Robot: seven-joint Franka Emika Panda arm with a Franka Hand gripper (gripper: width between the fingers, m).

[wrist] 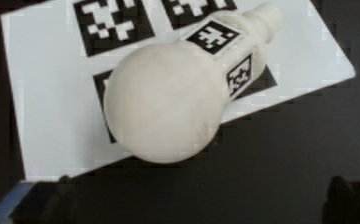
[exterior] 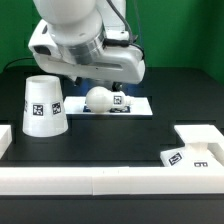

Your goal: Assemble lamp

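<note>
White plastic bulb, round with a cylindrical neck [wrist: 168,100], lies on its side across the marker board [wrist: 52,110]. The neck end carries black-and-white tags. On its side it cannot be fitted to anything, so my judgement is that a pick-up is the step in hand.

The arm's white hand [exterior: 90,50] hangs directly over the bulb. Jaws apart: the wrist view shows two dark fingertips [wrist: 44,200] at opposite corners, with a wide gap and nothing between them. The bulb is not yet inside that gap.

The white tapered cup-like shade [exterior: 43,105] stands mouth-down on the black worktop [exterior: 180,95], just beside the board on the exterior view's left. It looks stable that way, with its tags facing out. The flat square white base [exterior: 188,158] sits well apart on the exterior view's right, near the raised white border [exterior: 100,182]. Whether it lies flat or leans on that border, cannot tell.

Hidden: in the exterior view the hand partly covers the jaws. The wrist view cuts off the board's top edge. The fingertips are dark on a dark ground, so their shape is unclear.
</note>
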